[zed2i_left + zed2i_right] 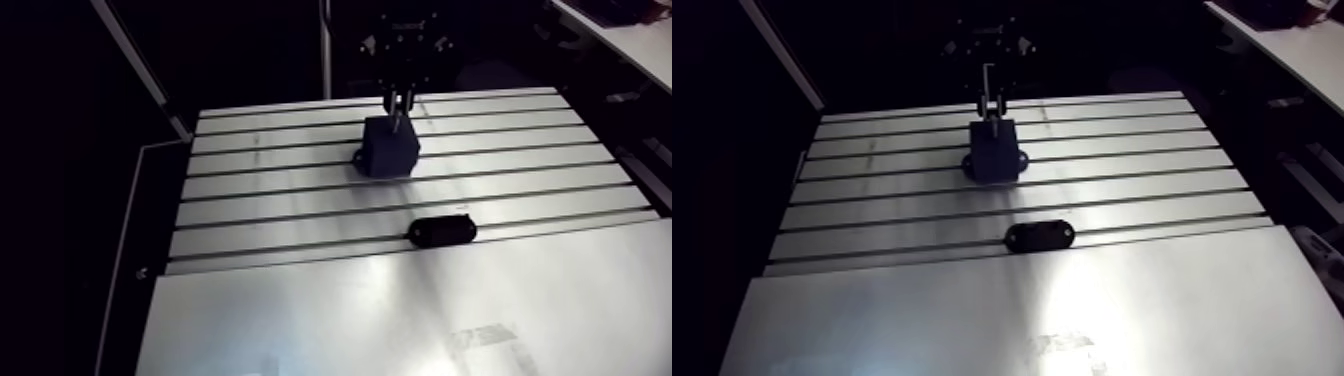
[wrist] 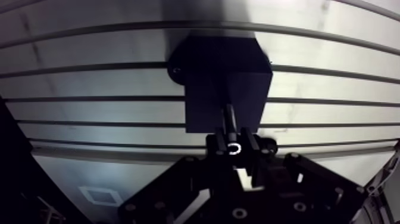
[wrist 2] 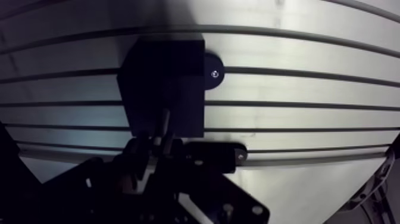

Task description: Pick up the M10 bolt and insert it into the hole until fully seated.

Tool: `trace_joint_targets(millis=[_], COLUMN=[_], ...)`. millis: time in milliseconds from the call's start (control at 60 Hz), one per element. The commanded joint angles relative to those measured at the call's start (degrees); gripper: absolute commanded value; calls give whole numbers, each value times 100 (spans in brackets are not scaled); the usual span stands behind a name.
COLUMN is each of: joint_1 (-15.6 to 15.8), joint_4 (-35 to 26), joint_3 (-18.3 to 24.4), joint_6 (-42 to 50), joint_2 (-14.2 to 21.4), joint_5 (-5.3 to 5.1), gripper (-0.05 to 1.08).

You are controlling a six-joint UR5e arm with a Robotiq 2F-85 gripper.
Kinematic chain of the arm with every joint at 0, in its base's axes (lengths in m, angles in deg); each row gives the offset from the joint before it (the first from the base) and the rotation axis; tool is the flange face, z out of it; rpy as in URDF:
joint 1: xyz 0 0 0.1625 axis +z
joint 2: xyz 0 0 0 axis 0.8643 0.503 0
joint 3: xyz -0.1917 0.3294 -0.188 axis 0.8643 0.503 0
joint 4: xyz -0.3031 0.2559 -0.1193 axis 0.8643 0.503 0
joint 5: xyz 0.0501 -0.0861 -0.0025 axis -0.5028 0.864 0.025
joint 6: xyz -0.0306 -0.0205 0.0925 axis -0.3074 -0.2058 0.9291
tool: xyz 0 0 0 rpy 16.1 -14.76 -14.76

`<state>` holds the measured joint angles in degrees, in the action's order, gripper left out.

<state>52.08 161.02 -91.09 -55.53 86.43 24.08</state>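
Aluminium table (image 1: 300, 205): is lying slotted and bright under the arm, with its grooves running side to side across the arm view.
Dark block (image 1: 389, 147): is standing upright on the far half of the table, straddling a groove. A round foot (image 3: 213, 72) is sticking out at its base, with a small screw showing in it.
Gripper (image 2: 236, 145): is hanging straight above the block, entering the arm view at its top edge. Its two fingers (image 2: 219, 143) are pinching the bolt, leaving only a narrow gap between them.
M10 bolt (image 2: 230, 119): is being gripped near its head end, with the shaft pointing away from the fingers toward the block's top face. The tip is meeting that dark face, but whether it is sitting inside a hole cannot be told.
Black oblong piece (image 1: 442, 231): is lying flat over a nearer groove, rounded at both ends. It is resting well apart from the block, on the block's near side.
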Motion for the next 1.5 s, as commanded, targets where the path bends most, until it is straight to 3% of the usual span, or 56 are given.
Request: trace_joint_targets(millis=[17, 733, 1133, 1200, 1217, 1233, 1250, 1267, 1283, 1300, 1500], joint_1=[-2, 6, -19, -19, -19, -19, -19, -19, -19, -19, -11], joint_4=[127, 137, 225, 232, 233, 233, 248, 248, 265, 298, 541], joint_3=[-2, -98, -230, -239, -239, -239, -247, -247, -256, -264, -292], joint_6=[-20, -20, -81, -81, -59, -59, -48, -48, -32, -14, -72], joint_2=[-2, -1, 15, 14, 15, 15, 15, 15, 23, 39, 86], joint_5=[8, -9, -18, -25, -27, -27, -19, -19, -3, -8, -23], gripper=[108, 108, 91, 80, 63, 63, 40, 40, 14, 2, 0])
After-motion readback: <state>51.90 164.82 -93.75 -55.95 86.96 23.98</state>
